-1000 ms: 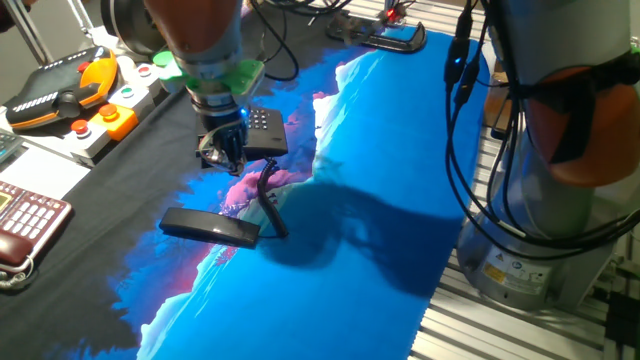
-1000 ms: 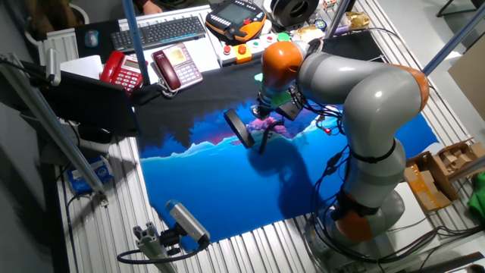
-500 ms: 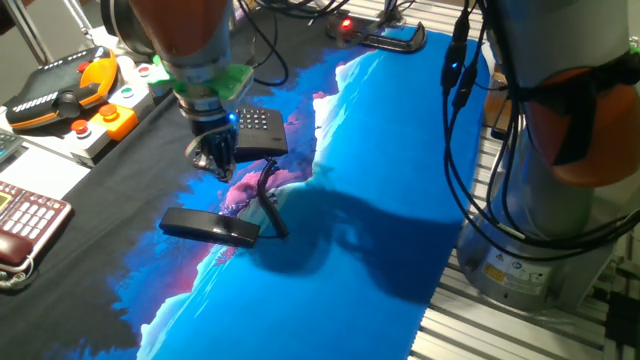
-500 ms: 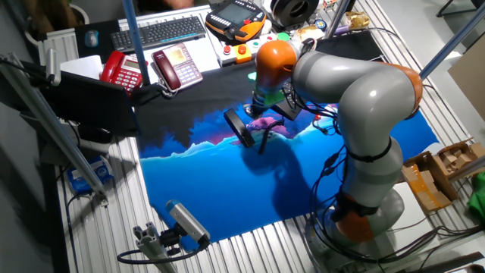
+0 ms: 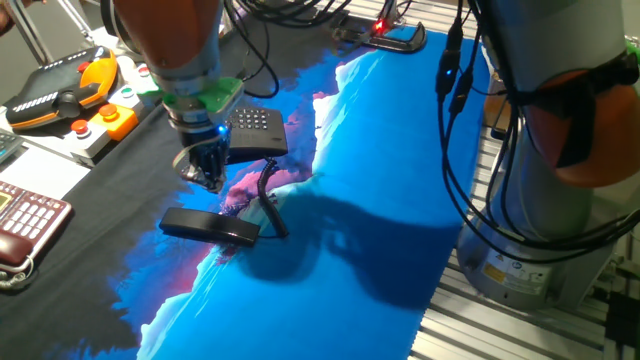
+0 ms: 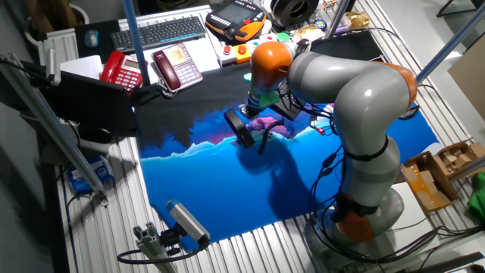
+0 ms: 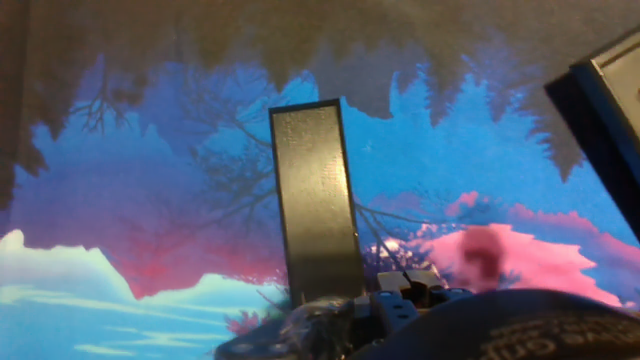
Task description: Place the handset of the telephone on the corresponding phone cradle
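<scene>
The handset (image 5: 210,227) is a slim black bar lying flat on the blue mat, with its cord (image 5: 268,200) running back to the black telephone (image 5: 255,130). The phone cradle is not distinguishable on that base. My gripper (image 5: 205,172) hangs just above the mat, between the telephone and the handset, holding nothing; its fingers form a dark clump and I cannot tell their spacing. In the other fixed view the handset (image 6: 239,127) lies just left of the gripper (image 6: 251,114). In the hand view the handset (image 7: 318,200) runs straight ahead and a corner of the telephone (image 7: 605,95) shows top right.
An orange-and-black controller (image 5: 60,95) and a button box (image 5: 110,120) stand at the back left. A dark red and cream keypad phone (image 5: 25,220) sits at the left edge. The arm's base and cables (image 5: 540,200) fill the right side.
My gripper has moved left and toward the front, away from the telephone base and closer to the handset. The handset and telephone have not moved.
</scene>
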